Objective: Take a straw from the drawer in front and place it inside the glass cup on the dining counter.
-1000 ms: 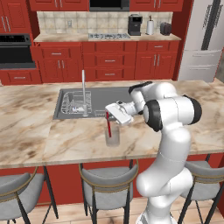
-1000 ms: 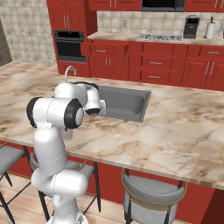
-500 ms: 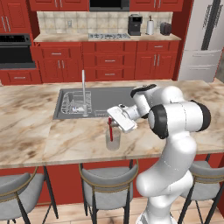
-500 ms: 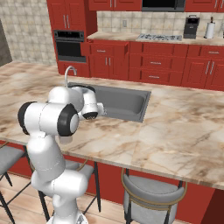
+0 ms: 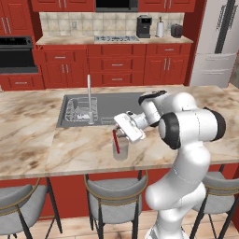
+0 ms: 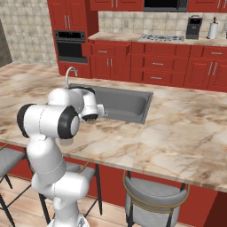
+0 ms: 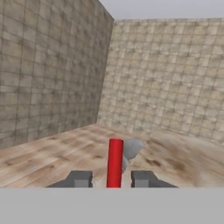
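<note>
Two dark fingertips (image 7: pixel 80 179) flank the red straw (image 7: pixel 115 162) in the hand view, one on each side, each with a sliver of gap to the stick, so the gripper (image 7: pixel 112 179) looks parted and the straw loose between the tips rather than pinched. Beyond the straw, a grey bar stool shows. From the left base view, the gripper (image 5: pixel 122 134) sits tilted over the cup (image 5: pixel 121 148), which stands on the dining counter (image 5: pixel 74 149) near its front edge, in front of the sink (image 5: pixel 105 103). The straw (image 5: pixel 116 141) stands inside the cup, close to upright, its top just under the gripper.
</note>
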Controlling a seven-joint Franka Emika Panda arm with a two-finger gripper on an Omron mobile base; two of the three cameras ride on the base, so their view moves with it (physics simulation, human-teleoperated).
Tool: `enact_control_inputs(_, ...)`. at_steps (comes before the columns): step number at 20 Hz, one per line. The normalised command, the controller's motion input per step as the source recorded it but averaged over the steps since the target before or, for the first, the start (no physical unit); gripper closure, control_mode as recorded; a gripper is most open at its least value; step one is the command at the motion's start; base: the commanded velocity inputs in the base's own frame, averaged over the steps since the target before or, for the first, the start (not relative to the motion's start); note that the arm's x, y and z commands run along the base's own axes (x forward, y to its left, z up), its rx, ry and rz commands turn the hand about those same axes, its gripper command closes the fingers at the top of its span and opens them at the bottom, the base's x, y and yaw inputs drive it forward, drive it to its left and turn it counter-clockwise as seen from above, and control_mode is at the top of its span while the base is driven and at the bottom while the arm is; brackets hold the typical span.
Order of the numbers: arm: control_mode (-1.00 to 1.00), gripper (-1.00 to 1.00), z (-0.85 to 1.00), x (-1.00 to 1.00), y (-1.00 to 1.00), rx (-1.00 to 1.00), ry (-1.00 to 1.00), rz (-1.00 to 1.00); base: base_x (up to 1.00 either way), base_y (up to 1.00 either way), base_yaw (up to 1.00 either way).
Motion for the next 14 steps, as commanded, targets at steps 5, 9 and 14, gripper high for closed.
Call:
enact_control_inputs(5, -1.00, -1.00, -0.02, 0.13, 0.00, 0.00, -0.05, 0.00, 0.00, 0.00, 0.00)
enact_control_inputs(9, -1.00, -1.00, 0.00, 0.13, -0.01, 0.00, -0.05, 0.00, 0.00, 0.00, 0.00)
enact_control_inputs(14, -1.00, -1.00, 0.02, 0.04, -0.11, 0.00, -0.07, 0.00, 0.00, 0.00, 0.00)
